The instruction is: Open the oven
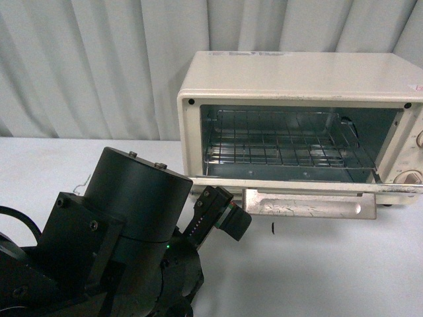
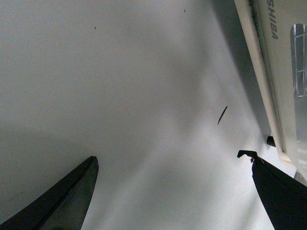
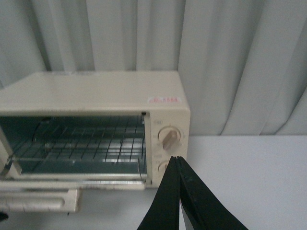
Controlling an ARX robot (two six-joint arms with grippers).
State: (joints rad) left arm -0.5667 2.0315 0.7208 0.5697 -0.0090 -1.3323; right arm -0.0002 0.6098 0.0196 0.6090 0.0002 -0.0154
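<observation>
Left claw [image 2: 169, 158] hangs spread wide above the table [image 2: 120, 86]; right claw [image 3: 176, 160] is pressed together. Beyond, the oven [image 1: 297, 76] sits at far right, long axis side to side, mouth facing the robot, door [image 1: 304, 203] dropped open. Its right end is cropped in the front view, and its lower knob [image 3: 162, 166] is half hidden behind the right claw.

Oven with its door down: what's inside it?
Inside the oven a bare wire rack shows, with nothing on it. The floor under the rack is partly hidden by the front sill.
</observation>
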